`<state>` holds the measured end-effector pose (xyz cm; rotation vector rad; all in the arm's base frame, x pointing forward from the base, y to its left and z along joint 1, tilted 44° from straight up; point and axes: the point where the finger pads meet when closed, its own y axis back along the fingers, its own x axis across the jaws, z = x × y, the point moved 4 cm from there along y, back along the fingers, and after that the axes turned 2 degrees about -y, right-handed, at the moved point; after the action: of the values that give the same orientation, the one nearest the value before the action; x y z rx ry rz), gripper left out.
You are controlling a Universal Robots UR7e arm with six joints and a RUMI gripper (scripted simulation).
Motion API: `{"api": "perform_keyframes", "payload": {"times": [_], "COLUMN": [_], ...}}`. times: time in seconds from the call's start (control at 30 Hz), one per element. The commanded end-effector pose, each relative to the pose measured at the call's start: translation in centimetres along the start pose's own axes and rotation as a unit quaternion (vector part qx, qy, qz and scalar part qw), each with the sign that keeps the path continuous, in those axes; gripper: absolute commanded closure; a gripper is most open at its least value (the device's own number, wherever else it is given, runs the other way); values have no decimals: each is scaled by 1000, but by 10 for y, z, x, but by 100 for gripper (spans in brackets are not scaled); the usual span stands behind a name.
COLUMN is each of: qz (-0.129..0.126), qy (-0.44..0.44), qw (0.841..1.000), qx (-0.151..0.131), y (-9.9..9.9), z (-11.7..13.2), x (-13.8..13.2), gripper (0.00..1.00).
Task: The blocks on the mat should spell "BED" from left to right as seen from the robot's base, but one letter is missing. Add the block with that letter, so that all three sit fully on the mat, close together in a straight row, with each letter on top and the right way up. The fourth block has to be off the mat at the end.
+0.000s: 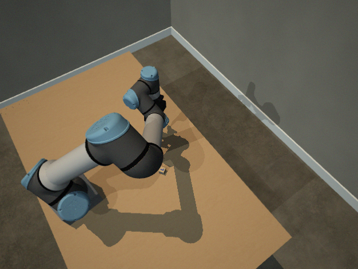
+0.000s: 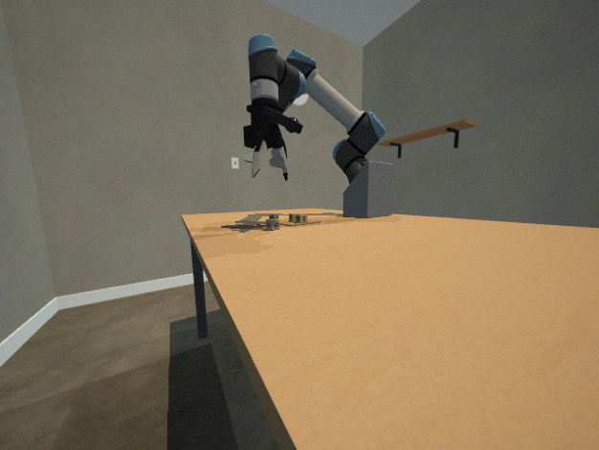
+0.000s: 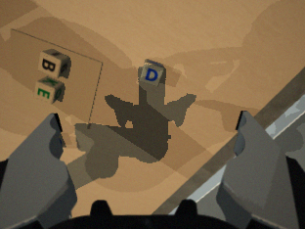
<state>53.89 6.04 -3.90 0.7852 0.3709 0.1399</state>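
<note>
In the wrist view, the D block (image 3: pixel 152 74) lies on the bare table, letter up, a little to the right of the mat's edge. The B block (image 3: pixel 54 63) and the E block (image 3: pixel 49 91) sit side by side on the thin tan mat at the left. My gripper (image 3: pixel 149 114) is open and empty, high above the table, with its shadow just below the D block. In the exterior view the gripper (image 2: pixel 268 167) hangs well above the small blocks (image 2: pixel 285 220). The L block (image 1: pixel 162 170) lies off the mat beside the arm's elbow.
The table's edge runs diagonally at the lower right of the wrist view (image 3: pixel 244 147), with floor and a white baseboard beyond. The robot's grey base pedestal (image 2: pixel 367 191) stands behind the blocks. A wall shelf (image 2: pixel 428 133) hangs at the far right.
</note>
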Motion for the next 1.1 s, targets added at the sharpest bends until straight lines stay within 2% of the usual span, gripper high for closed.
{"api": "perform_keyframes", "payload": {"times": [0.0, 0.27, 0.77, 0.83, 0.9, 1.07], "qz": [4, 4, 4, 4, 4, 4], "qy": [69, 133, 302, 302, 339, 385], "qw": [998, 991, 953, 953, 941, 923], "qx": [1, 1, 0, 0, 0, 0], "y": [-4, -7, -18, -18, -21, -24], "z": [-1, -1, -1, -1, -1, 0], "x": [0, 0, 0, 0, 0, 0], "gripper": [0, 0, 0, 0, 0, 0]}}
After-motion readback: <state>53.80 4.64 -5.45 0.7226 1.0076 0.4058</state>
